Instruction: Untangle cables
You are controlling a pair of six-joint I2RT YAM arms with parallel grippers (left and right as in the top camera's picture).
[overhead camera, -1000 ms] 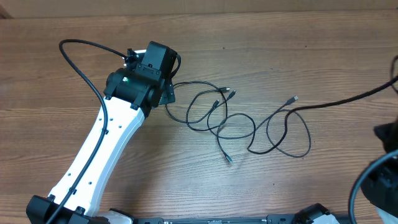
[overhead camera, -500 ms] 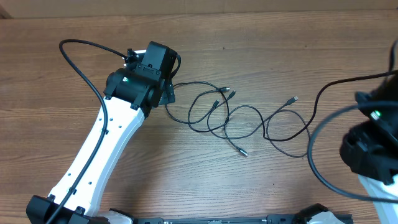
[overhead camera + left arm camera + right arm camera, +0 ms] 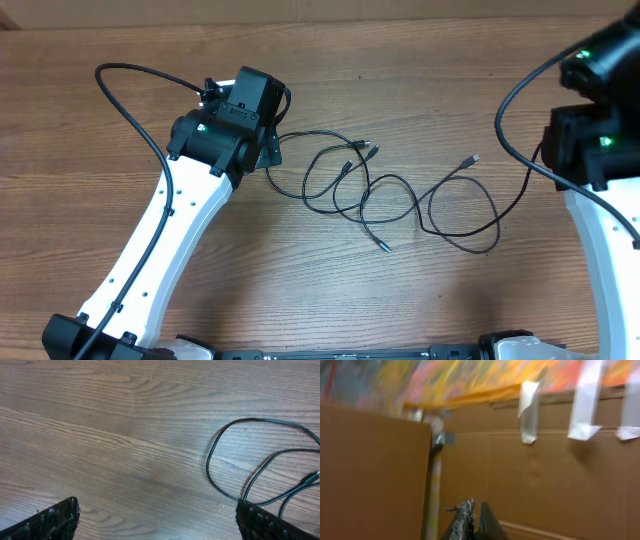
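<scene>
The cables (image 3: 385, 195) are thin black cords lying in loose overlapping loops at the table's middle, with small plugs at the ends (image 3: 473, 159) (image 3: 383, 247). My left gripper (image 3: 268, 152) sits at the left end of the cables. In the left wrist view it (image 3: 157, 512) is open wide and high over the wood. A cable loop (image 3: 216, 462) lies ahead to the right and passes by the right finger. My right arm (image 3: 597, 140) is at the right edge, with a cable running up to its gripper. My right gripper (image 3: 476, 509) is shut and faces a cardboard wall.
The wooden table (image 3: 120, 130) fills the overhead view. A thick black arm cord (image 3: 130, 100) arcs over the left arm, and another (image 3: 515, 130) hangs by the right arm near the rightmost cable loop. A cardboard wall with tape strips (image 3: 530, 410) stands beyond the table.
My right arm has swung in from the lower right and up to the right edge. The right cable loops and the lower plug have shifted slightly. My left arm has not moved.
</scene>
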